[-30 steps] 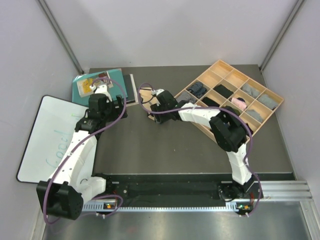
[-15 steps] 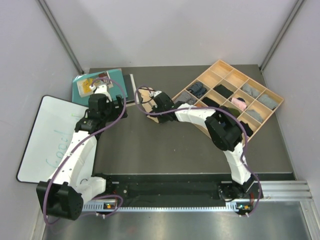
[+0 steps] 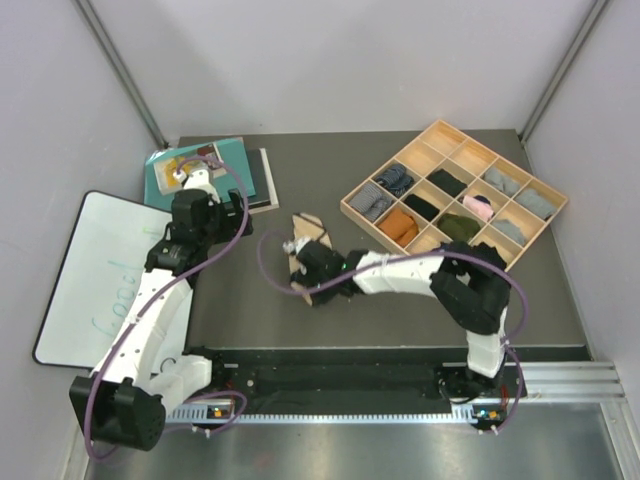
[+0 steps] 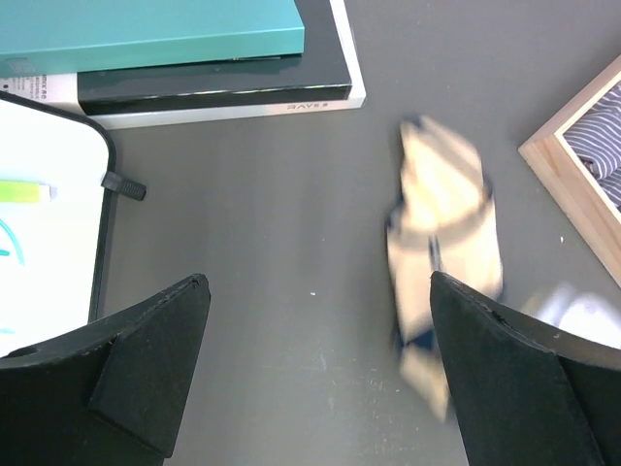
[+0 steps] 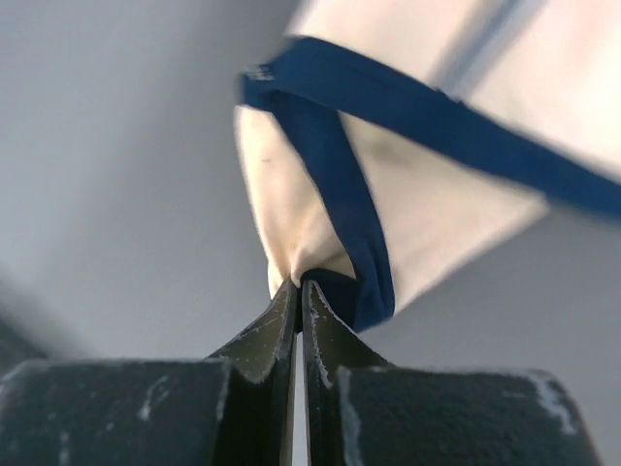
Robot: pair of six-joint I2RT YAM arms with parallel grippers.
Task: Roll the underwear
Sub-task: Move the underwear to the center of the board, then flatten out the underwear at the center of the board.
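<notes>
A navy-edged corner of the beige underwear [image 5: 320, 223] is clamped by the right gripper [image 5: 299, 287]. The left gripper [image 4: 318, 291] is spread wide apart.

My overhead view sits above and behind the arm bases, looking down and forward over the whole worktop [image 3: 400, 290]. My left wrist view hangs fairly high and faces down past the left gripper [image 4: 318, 282] at the books [image 4: 194, 58], the whiteboard [image 4: 49, 243] edge and a corner of the wooden tray [image 4: 568, 184]. All of these show overhead too. My right wrist view sits close behind the right gripper [image 5: 299, 286], filled by the underwear [image 5: 437, 194], which all three views share.
</notes>
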